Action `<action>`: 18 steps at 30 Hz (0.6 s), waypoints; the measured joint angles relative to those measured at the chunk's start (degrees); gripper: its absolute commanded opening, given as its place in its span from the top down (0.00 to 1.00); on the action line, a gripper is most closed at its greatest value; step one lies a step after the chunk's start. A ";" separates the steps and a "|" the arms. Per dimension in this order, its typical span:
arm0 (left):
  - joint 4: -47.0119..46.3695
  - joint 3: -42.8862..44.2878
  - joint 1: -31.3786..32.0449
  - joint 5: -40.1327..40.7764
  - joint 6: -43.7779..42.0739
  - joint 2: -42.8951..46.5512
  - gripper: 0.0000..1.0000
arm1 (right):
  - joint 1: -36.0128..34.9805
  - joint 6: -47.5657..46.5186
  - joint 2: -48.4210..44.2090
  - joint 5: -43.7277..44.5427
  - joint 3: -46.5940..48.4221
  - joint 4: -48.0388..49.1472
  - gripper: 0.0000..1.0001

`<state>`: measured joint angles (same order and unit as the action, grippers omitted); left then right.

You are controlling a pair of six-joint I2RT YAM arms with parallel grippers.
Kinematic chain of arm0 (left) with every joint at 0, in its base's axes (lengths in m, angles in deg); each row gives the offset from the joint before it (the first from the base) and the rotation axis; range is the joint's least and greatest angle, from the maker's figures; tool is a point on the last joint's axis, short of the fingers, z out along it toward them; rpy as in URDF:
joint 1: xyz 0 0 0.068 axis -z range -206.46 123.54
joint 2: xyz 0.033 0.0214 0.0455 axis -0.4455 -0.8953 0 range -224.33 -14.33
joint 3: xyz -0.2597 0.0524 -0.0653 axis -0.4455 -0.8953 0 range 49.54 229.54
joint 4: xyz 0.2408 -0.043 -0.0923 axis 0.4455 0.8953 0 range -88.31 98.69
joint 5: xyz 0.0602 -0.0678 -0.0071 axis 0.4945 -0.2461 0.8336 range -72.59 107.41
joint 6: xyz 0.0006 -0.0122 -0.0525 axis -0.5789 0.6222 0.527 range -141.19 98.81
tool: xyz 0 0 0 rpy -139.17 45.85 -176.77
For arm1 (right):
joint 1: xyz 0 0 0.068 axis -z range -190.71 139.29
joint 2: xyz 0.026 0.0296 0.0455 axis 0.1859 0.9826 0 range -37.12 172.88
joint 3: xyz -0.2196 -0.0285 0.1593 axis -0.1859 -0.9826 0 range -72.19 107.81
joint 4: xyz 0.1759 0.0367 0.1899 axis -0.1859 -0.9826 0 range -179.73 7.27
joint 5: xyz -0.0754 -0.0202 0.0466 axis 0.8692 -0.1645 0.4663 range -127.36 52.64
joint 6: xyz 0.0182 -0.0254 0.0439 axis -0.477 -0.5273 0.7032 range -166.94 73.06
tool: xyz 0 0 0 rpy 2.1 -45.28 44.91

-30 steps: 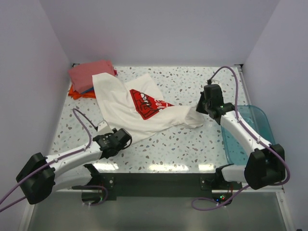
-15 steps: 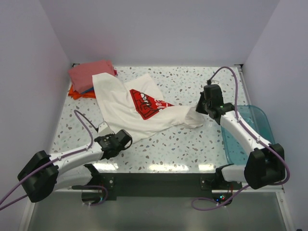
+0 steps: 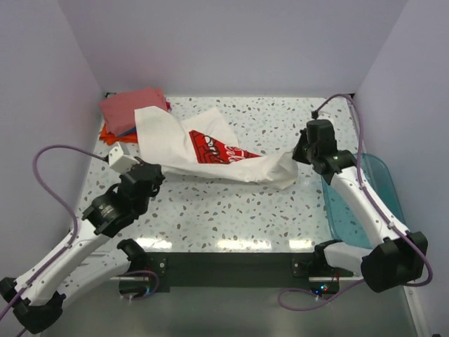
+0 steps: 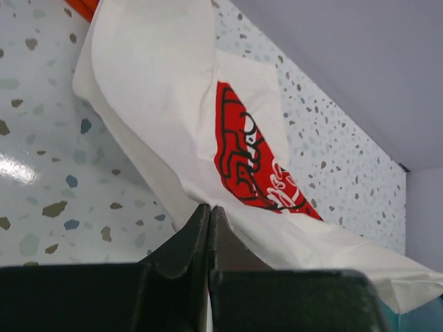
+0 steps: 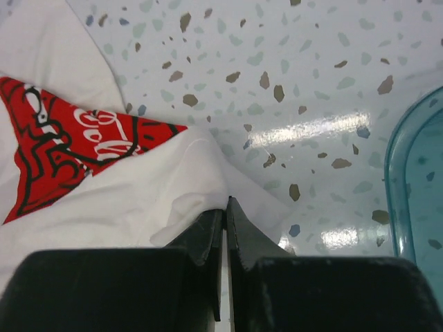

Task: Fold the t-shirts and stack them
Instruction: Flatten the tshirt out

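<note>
The white t-shirt (image 3: 175,144) with a red chest print (image 3: 214,149) hangs stretched between both grippers above the speckled table (image 3: 231,210). My left gripper (image 3: 156,168) is shut on the shirt's left lower edge; in the left wrist view its fingertips (image 4: 209,209) pinch the white cloth (image 4: 152,90). My right gripper (image 3: 298,156) is shut on the shirt's right end, and the right wrist view shows the jaws (image 5: 225,202) pinching bunched white fabric (image 5: 138,200). Folded salmon-pink (image 3: 130,107) and orange (image 3: 106,133) t-shirts lie stacked at the back left.
A translucent teal plastic bin (image 3: 368,200) stands at the right edge of the table, its rim (image 5: 401,180) visible in the right wrist view. Walls close in the table on the left, back and right.
My left gripper has shut on the white shirt's lower edge and lifted it up and back to the left. The right gripper has risen slightly. The shirt now hangs taut between them.
</note>
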<state>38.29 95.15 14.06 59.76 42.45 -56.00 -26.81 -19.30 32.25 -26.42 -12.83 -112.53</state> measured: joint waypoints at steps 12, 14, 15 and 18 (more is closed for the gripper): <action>-1.05 23.12 -0.46 6.36 -19.71 0.04 1.00 | 0.42 -0.31 -7.85 2.73 22.84 -10.08 1.00; -5.40 25.33 -1.92 5.62 -23.43 -4.33 1.00 | 0.44 -0.79 -4.42 1.29 28.33 -9.38 1.00; -7.87 26.49 -4.22 3.52 -25.24 -7.39 1.00 | 0.44 -1.11 -1.88 0.55 30.99 -8.81 1.00; -14.05 30.38 -12.94 -6.71 -28.50 -18.21 1.00 | 0.59 -2.27 7.37 -2.01 39.95 -7.50 1.00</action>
<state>24.24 125.53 1.12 53.05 13.94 -74.20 -26.22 -21.57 39.61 -28.43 27.12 -120.03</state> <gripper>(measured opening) 0.018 0.035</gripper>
